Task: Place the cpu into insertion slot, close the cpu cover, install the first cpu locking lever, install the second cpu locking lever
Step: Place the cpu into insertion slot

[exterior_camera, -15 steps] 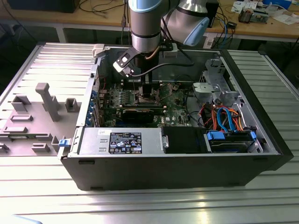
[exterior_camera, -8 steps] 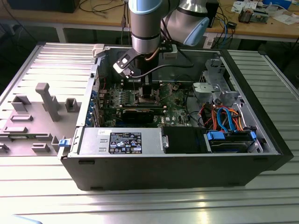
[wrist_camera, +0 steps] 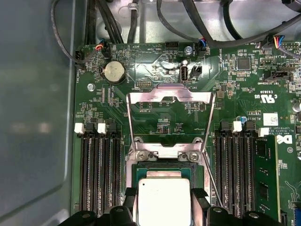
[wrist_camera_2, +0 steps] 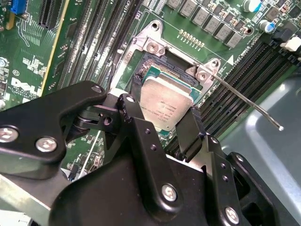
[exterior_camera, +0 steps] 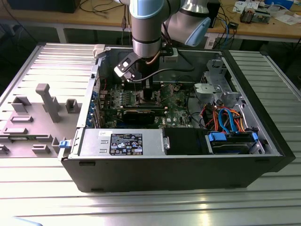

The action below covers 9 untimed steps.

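Observation:
The cpu, a small square chip with a dull silver top, sits between the black fingers of my gripper, which is shut on its two sides. The chip is directly over the insertion slot, low in its silvery rim; whether it rests inside I cannot tell. The cpu cover stands flipped open, away from the socket. A thin wire locking lever sticks out unlatched beside the socket. In the exterior view the gripper reaches down onto the motherboard.
Long black memory slots flank the socket on both sides. The open computer case holds a power supply box, a drive cage and coloured cables. Grey fixtures stand on the table at the exterior view's left.

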Motion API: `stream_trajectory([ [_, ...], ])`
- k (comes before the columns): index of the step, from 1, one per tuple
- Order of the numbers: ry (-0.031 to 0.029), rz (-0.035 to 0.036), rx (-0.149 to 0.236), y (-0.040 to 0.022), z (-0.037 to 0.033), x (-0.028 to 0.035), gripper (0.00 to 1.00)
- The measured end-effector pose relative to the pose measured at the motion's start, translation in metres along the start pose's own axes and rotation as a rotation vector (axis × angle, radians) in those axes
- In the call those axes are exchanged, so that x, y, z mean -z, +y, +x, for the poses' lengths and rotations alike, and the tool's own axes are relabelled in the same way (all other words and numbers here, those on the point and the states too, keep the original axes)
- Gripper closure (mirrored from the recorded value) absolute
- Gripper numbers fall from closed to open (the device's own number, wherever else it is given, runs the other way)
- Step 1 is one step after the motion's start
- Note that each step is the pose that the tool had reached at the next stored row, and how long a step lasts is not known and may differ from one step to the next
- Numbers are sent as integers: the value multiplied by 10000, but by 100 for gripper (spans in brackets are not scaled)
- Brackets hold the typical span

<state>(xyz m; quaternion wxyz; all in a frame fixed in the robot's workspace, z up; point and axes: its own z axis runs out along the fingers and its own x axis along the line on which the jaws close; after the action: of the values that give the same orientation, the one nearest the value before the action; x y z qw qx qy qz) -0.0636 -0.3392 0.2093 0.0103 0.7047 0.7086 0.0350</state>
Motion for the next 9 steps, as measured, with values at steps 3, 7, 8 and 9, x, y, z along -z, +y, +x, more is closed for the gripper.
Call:
stream_trajectory([
  [3,0,0,-1,-2,-15,-26,46],
  [7,1,2,4,-5,-25,-78,46],
  [8,0,3,4,-6,-26,-84,46],
  [9,-1,3,1,-6,-26,-88,46],
])
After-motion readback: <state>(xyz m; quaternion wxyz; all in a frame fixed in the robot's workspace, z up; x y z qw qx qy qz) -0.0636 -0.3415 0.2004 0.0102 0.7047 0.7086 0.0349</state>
